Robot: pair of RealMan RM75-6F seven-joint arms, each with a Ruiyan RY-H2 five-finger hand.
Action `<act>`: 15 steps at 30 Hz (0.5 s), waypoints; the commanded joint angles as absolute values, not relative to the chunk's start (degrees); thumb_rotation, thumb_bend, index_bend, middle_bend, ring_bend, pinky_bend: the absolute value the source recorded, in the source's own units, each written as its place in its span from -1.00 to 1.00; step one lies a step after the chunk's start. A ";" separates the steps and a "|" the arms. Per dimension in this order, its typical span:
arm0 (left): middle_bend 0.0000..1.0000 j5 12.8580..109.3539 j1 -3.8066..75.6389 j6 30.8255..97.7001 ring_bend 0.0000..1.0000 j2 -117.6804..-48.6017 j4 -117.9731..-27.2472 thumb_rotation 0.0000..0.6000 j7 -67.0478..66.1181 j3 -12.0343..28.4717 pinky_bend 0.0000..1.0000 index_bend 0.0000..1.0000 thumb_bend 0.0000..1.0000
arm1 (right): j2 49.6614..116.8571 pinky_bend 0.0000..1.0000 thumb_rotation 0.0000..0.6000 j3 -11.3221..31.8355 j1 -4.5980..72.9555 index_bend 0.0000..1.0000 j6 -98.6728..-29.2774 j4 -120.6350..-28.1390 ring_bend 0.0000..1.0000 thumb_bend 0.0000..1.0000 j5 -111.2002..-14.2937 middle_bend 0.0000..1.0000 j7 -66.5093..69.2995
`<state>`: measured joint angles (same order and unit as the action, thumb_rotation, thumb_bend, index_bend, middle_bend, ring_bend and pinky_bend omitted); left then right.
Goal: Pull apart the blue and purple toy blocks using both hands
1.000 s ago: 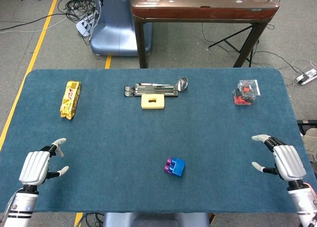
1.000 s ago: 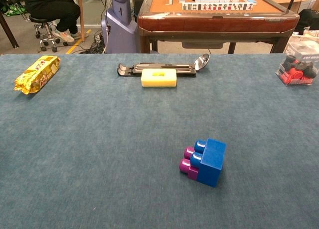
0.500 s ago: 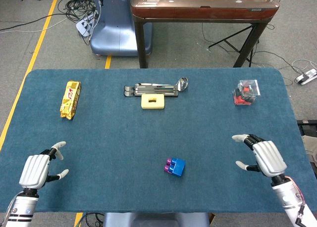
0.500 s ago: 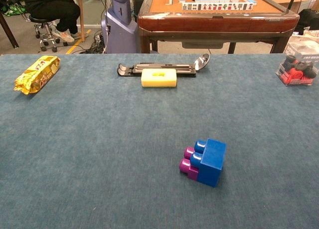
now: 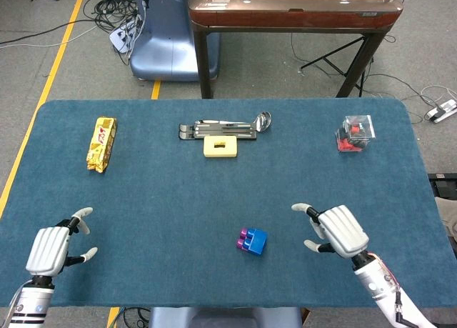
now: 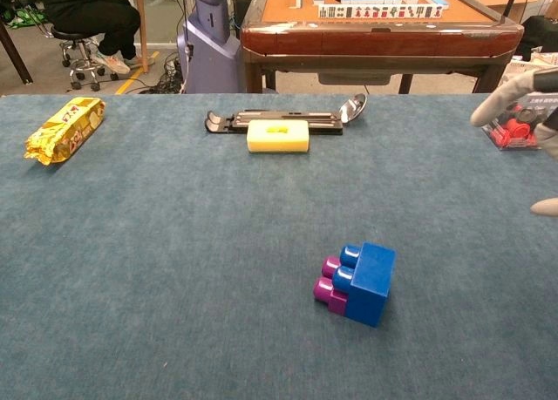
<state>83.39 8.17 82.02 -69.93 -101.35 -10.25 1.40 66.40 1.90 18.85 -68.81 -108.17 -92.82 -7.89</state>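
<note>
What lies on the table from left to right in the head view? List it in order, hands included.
left hand → yellow snack packet → yellow block → joined blue and purple blocks → right hand. The black tool rack with the spoon spans the yellow block, and the clear box overlaps the right hand's span, so both are left out.

Both views are evenly and brightly lit by soft light from above, with no hard shadows anywhere. The blue surface (image 5: 171, 199) reads flat and matte, its nap sharp in the chest view near the camera. The toy blocks (image 6: 356, 281) cast only a faint, narrow shadow at their base. A small glint shows on the spoon bowl (image 5: 263, 119) and on the clear box (image 5: 355, 132) at the far right. In the chest view the fingers (image 6: 504, 93) of the right hand at the right edge are pale, soft and out of focus. The head view shows the surface's far edge slightly bowed.
</note>
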 commanded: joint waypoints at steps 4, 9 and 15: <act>-0.03 83.55 7.98 81.95 -0.08 -69.85 -101.09 1.00 -9.93 1.19 0.47 -0.49 -0.95 | 72.71 0.91 1.00 3.03 22.88 -0.64 -63.27 -110.90 0.88 -1.00 -90.31 0.91 -17.68; -0.03 83.63 7.90 81.80 -0.08 -69.91 -101.12 1.00 -10.00 1.07 0.47 -0.49 -0.95 | 75.98 0.94 1.00 3.53 24.73 -0.67 -61.46 -111.40 0.92 -1.00 -89.07 0.96 -22.12; -0.03 83.70 7.96 81.59 -0.09 -69.81 -101.10 1.00 -10.01 1.09 0.47 -0.49 -0.95 | 78.96 0.95 1.00 3.92 26.63 -0.68 -59.45 -110.79 0.93 -1.00 -86.82 0.97 -25.26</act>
<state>83.70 7.95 81.60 -69.82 -101.10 -10.00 1.08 78.45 3.77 26.17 -59.92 -111.02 -87.29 -24.76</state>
